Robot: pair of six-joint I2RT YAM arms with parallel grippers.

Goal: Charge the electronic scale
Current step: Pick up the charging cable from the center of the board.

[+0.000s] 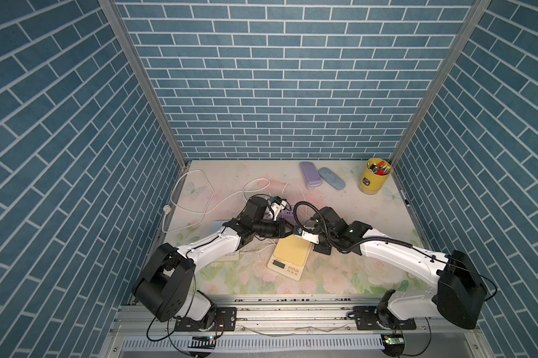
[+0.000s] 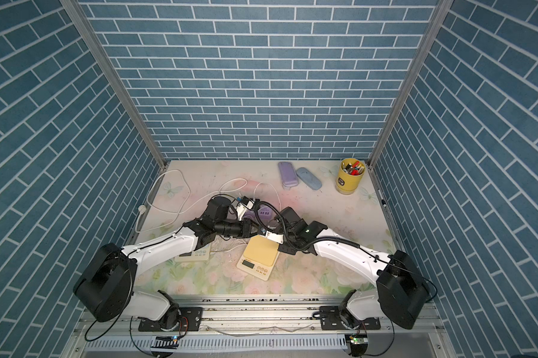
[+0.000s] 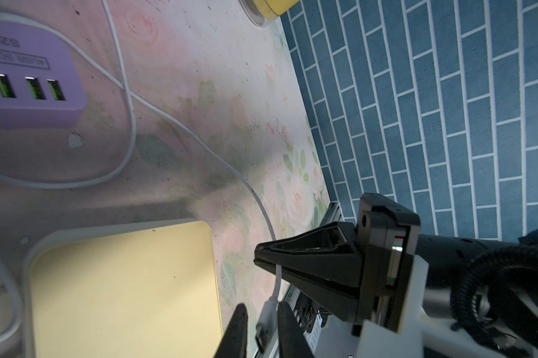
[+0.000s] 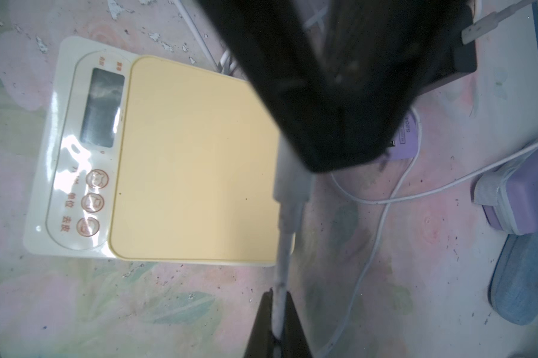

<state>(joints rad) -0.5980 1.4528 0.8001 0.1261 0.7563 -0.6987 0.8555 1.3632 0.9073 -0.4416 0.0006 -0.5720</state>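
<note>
The electronic scale (image 1: 289, 257) has a yellow plate and a cream body and lies flat in the middle of the table; it also shows in the other top view (image 2: 258, 257) and below my right wrist (image 4: 193, 161). My right gripper (image 4: 278, 297) is shut on the white charging cable (image 3: 261, 203), just beyond the scale's far corner. The cable's plug (image 3: 266, 319) hangs between the fingers of my left gripper (image 3: 263, 310). One finger touches it and a narrow gap shows at the other. A purple USB socket (image 3: 29, 86) lies behind the scale.
A second scale (image 1: 230, 255) lies partly under the left arm. White cable loops (image 1: 199, 192) spread over the back left of the table. At the back right lie a purple case (image 1: 309, 174) and a blue case (image 1: 331, 178), beside a yellow pen cup (image 1: 374, 176).
</note>
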